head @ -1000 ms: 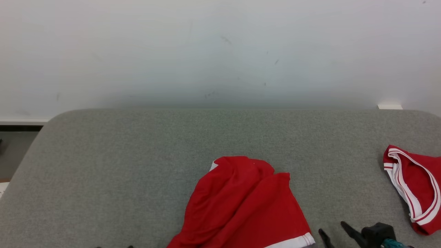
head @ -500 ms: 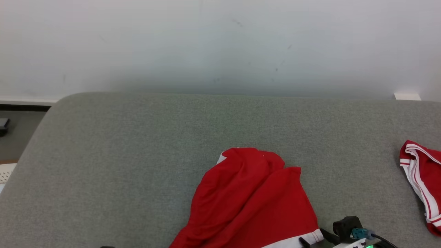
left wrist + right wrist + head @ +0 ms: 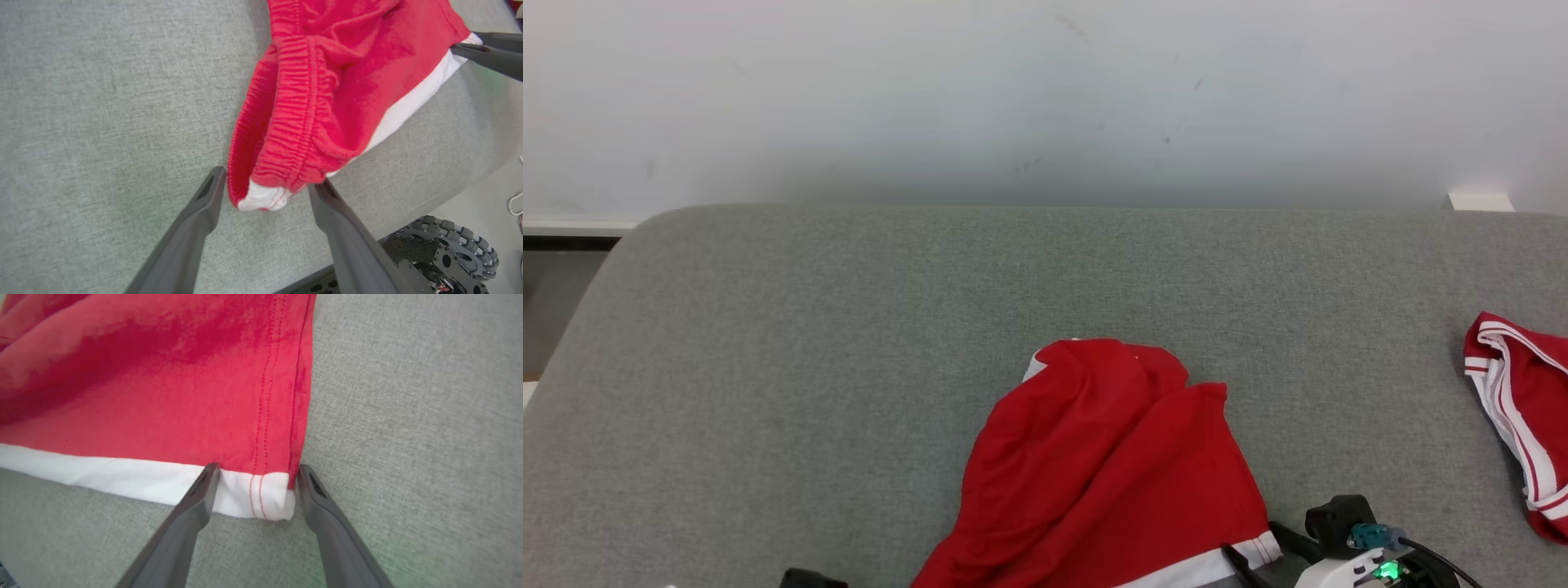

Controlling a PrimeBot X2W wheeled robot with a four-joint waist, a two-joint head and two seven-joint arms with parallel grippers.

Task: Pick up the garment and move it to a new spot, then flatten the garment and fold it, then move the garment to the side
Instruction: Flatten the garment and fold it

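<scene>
The garment (image 3: 1103,465), red shorts with a white hem band, lies crumpled on the grey cushion (image 3: 849,327) at the near middle. My right gripper (image 3: 1254,543) is open at its near right corner. In the right wrist view the two fingers straddle the white hem corner (image 3: 269,498) of the garment (image 3: 163,384), with the right gripper (image 3: 257,469) not closed on it. My left gripper (image 3: 267,183) is open too, its fingers on either side of the elastic waistband end of the garment (image 3: 327,81). The right gripper's fingers (image 3: 486,51) show at that view's upper right.
A second red garment with white stripes (image 3: 1519,408) lies at the cushion's right edge. A white wall rises behind the cushion. The cushion's near edge and my wheeled base (image 3: 457,253) show in the left wrist view. Bare cushion spreads to the left and back.
The head camera has shifted. My right gripper has moved left, from beside the garment to its white hem corner. A dark part of the left arm has come in at the bottom left.
</scene>
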